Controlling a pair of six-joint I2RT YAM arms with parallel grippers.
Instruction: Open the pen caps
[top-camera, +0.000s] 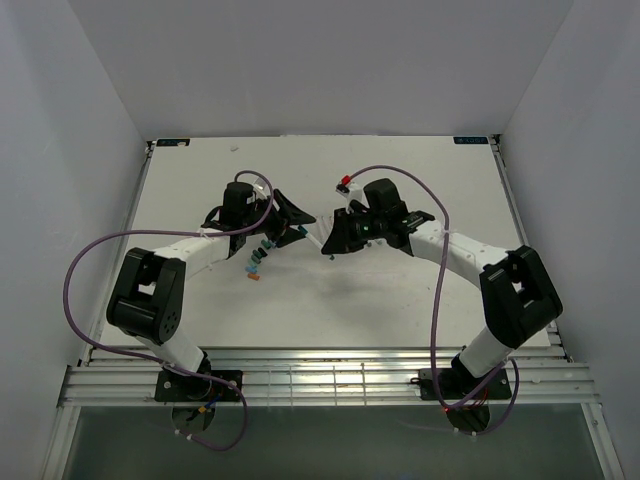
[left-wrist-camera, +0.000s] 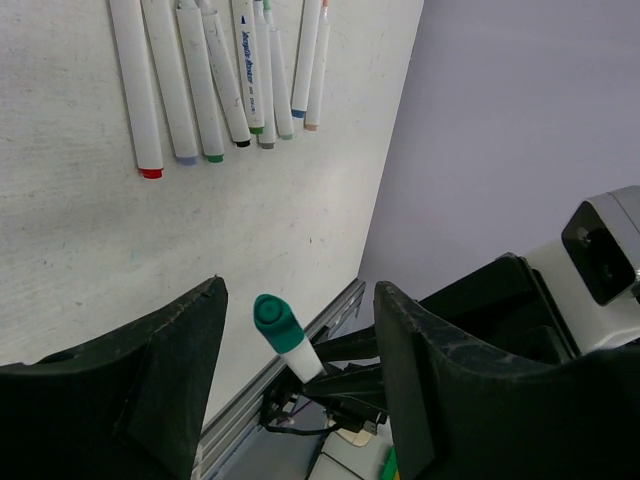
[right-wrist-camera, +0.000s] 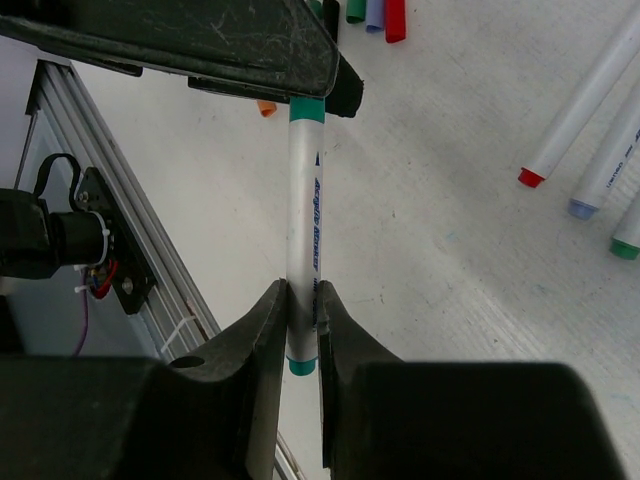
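Teal pen cap (left-wrist-camera: 270, 312) sits btwn open L fingers (left-wrist-camera: 150, 380), not yet pinched, R fingers (right-wrist-camera: 265, 340) clamped on white pen barrel (right-wrist-camera: 302, 200) at cap's 6 o'clock; nxt: close L, pull apart.

I'm looking into a robotics lab test cell: plain white walls (top-camera: 320, 60) are enclosing a white table (top-camera: 330, 310), with the left arm (top-camera: 150, 290) and right arm (top-camera: 515, 290) sitting bolted to an aluminium rail (top-camera: 330, 380).

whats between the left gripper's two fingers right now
The teal cap of a white pen stands between the fingers of the left gripper, with a gap on each side; the left wrist view shows it. The right gripper clamps the barrel.
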